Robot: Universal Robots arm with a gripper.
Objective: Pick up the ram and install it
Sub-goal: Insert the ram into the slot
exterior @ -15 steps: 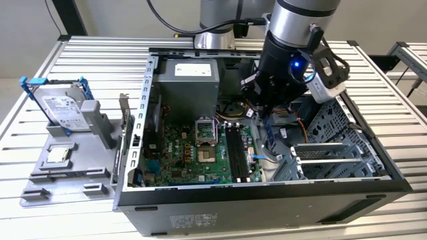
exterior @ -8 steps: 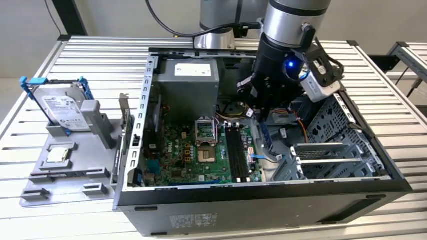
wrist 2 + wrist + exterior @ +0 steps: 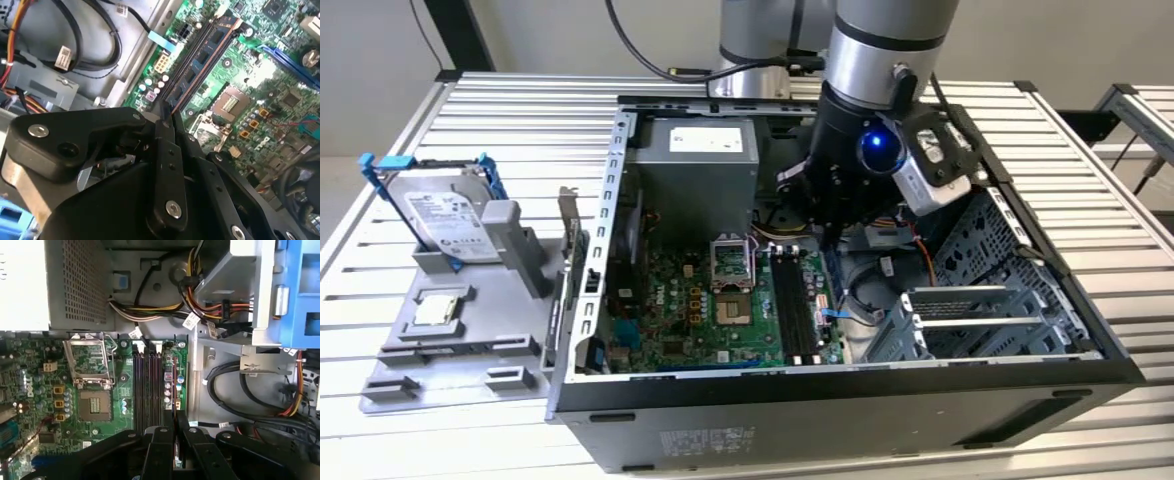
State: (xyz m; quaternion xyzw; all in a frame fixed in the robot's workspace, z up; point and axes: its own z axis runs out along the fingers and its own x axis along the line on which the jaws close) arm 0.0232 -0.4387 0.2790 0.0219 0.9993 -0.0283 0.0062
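End effector (image 3: 168, 113) update: clamping tight on the middle of the long thin bluish ram stick (image 3: 210, 50), holding it on edge along the black memory slots (image 3: 142, 385) of the green motherboard (image 3: 30, 365), presumably lining up for seating.

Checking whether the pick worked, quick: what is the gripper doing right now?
Gripper: shut on the ram, holding it edge-down at the memory slots of the motherboard.

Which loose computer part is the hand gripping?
The long bluish memory stick, in the black hand over the green motherboard; the silver hard drive and square silver chip sit outside.
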